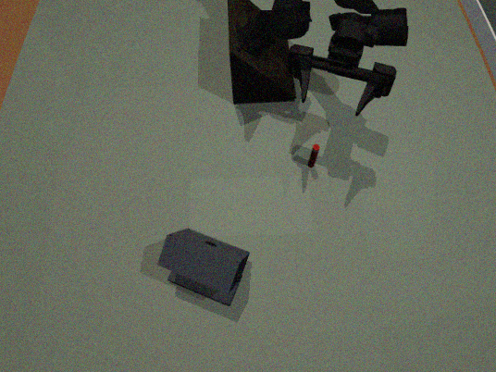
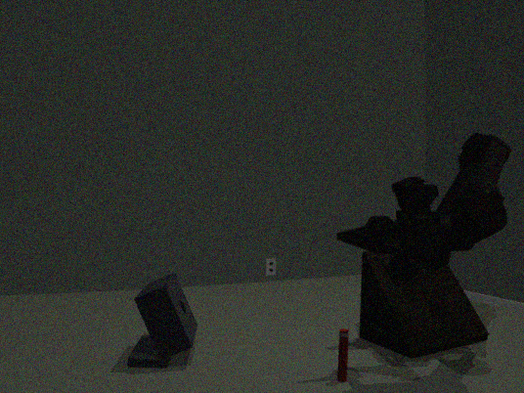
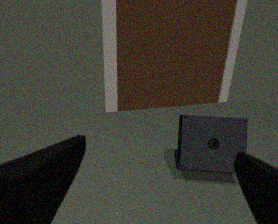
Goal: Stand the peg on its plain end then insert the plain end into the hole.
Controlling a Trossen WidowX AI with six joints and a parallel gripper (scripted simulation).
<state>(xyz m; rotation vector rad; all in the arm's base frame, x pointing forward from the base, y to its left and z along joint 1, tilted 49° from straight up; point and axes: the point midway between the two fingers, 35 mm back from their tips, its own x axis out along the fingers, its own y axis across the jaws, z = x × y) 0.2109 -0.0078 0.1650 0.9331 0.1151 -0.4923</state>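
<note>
The red peg [image 1: 314, 156] [image 2: 343, 356] stands upright on the table, its white band near the top end. It does not show in the wrist view. My gripper [image 1: 330, 107] [image 3: 160, 150] is open wide and empty. In the exterior view it is raised well above the table, higher than the peg's top and back toward the arm's base. The sloped panel [image 1: 204, 261] [image 2: 168, 312] [image 3: 196, 159] stands apart from the peg. Its face has one dark round hole [image 1: 211, 243] [image 2: 183, 306] [image 3: 213, 143], with nothing in it.
The arm's dark wedge-shaped base [image 1: 263, 82] [image 2: 415, 315] stands behind the peg. The arm casts shadows on the table around the peg. A brown area with pale borders [image 3: 172, 55] lies beyond the panel in the wrist view. A wall with an outlet [image 2: 271, 267] is in the background.
</note>
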